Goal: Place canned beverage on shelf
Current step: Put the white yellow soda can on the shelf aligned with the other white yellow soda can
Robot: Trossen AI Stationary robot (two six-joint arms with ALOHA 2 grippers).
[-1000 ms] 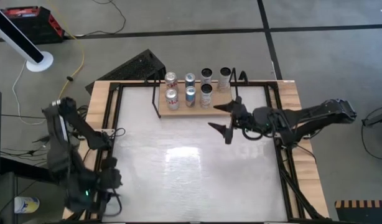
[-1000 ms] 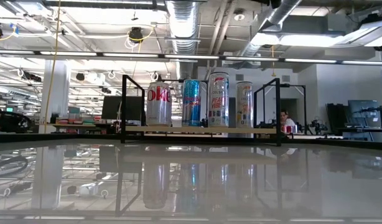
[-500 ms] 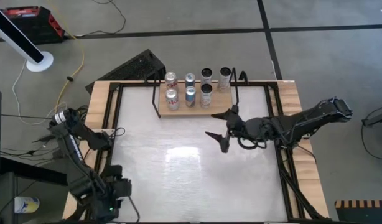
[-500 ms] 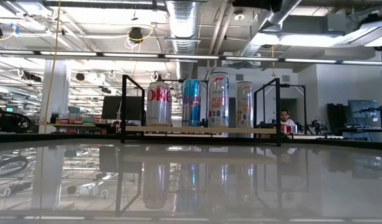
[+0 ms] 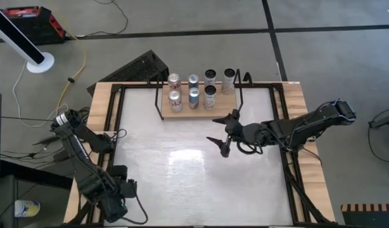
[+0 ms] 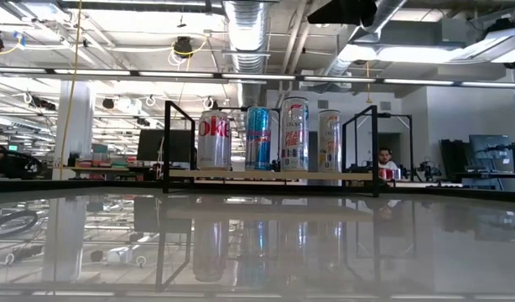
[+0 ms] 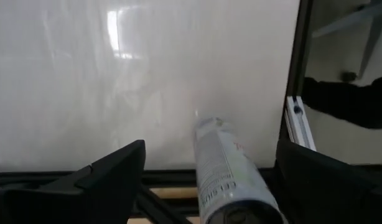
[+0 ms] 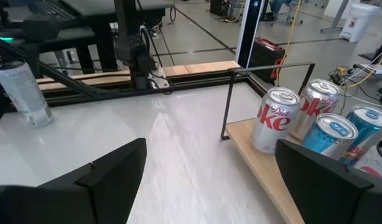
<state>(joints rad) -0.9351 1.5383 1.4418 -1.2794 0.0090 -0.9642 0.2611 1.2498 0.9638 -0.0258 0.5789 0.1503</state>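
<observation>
Shining like glass, white table (image 5: 182,171), with lights and cans mirrored in it in the low view. Wood slats (image 5: 99,107) and black rails down both sides. At the near left corner, left gripper (image 5: 115,201), fingers (image 7: 110,171) wide apart around a silver can (image 7: 231,180); cannot tell if they touch it. In the right wrist view, that can (image 8: 20,90) upright by the left arm's base. Over the middle of the table, right gripper (image 5: 221,134), fingers (image 8: 104,168) wide apart, holding nothing, hanging just in front of the shelf (image 5: 197,109). At the far edge, shelf with black end rails and seven cans in two rows: Coke cans (image 5: 175,100) on the left, blue cans (image 5: 194,96) next, dark-topped cans (image 5: 210,96) after that, a silver-topped can (image 5: 229,80) at the far right back. Beyond the table, grey floor (image 5: 321,57), a black crate (image 5: 144,63), a red-and-black box (image 5: 30,19), a white stand (image 5: 39,62), a yellow cable (image 5: 80,60). Far back in the low view, a big hall with pipes (image 6: 245,25) and lights above, and a person (image 6: 383,159) sitting at desks.
</observation>
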